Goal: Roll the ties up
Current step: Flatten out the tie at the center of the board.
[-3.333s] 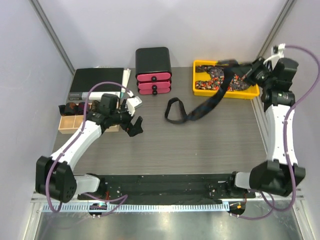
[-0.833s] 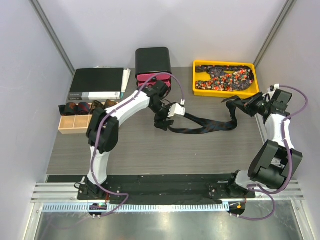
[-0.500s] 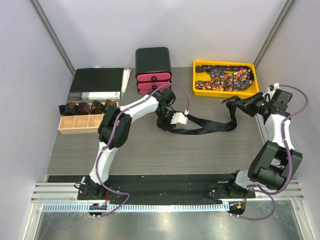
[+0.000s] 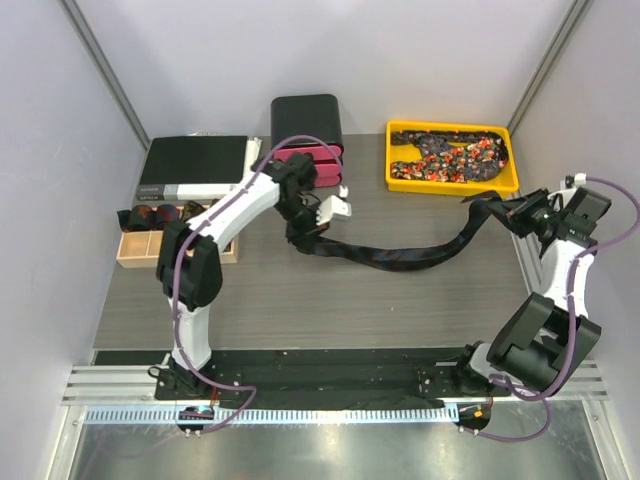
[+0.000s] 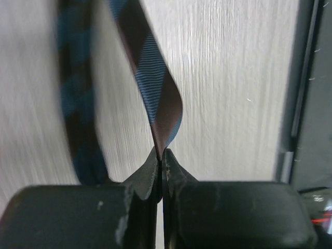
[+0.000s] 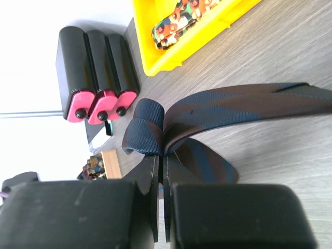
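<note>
A dark navy striped tie stretches across the table between both arms. My left gripper is shut on its left end; in the left wrist view the gripper pinches a folded edge of the tie well above the tabletop. At the right edge my right gripper is shut on the other end; the right wrist view shows the gripper clamped on bunched tie fabric. A speckled red-orange tie lies in the yellow tray. Small rolled ties sit in a wooden organizer.
A black unit with pink drawers stands at the back, close behind my left wrist. A black book lies at the back left. The right wrist view also shows the yellow tray and the drawers.
My left gripper has shut on the tie's left end and drawn it left and back. The right gripper shifted slightly right, and the tie now hangs stretched between them.
</note>
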Available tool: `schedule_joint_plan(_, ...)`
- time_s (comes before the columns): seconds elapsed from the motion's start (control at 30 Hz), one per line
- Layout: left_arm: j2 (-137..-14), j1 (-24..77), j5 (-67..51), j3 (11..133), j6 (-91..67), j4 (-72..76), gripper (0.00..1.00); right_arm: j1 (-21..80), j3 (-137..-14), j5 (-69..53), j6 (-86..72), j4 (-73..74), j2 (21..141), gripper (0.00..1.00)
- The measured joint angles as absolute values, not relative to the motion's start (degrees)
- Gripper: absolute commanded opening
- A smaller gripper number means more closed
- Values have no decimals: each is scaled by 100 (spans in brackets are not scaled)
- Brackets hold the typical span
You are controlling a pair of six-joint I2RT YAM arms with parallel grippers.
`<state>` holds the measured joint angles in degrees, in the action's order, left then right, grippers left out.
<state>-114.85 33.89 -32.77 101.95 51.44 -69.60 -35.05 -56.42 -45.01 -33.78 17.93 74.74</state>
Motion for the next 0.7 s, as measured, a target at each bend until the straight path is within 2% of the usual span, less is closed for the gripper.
schedule_joint_plan(0.17, -11393, 2751, -3463, 10040, 4480, -7133, 1, -3441, -4963, -4606, -3594, 1291, 7791, 1)
schedule_joint_plan(0.3, -12195, 2305, -3579, 10040, 3854, -7135, 2, -3380, -4560, -4532, -3647, 1070, 8407, 2)
schedule_joint_plan(0.4, -12691, 2073, -3581, 10040, 3479, -7061, 4, -3380, -4403, -4469, -3636, 908, 8635, 12)
schedule_joint_plan(0.7, -12875, 1885, -3520, 10180, 2991, -7035, 3, -3470, -4388, -4571, -3590, 388, 8855, 22)
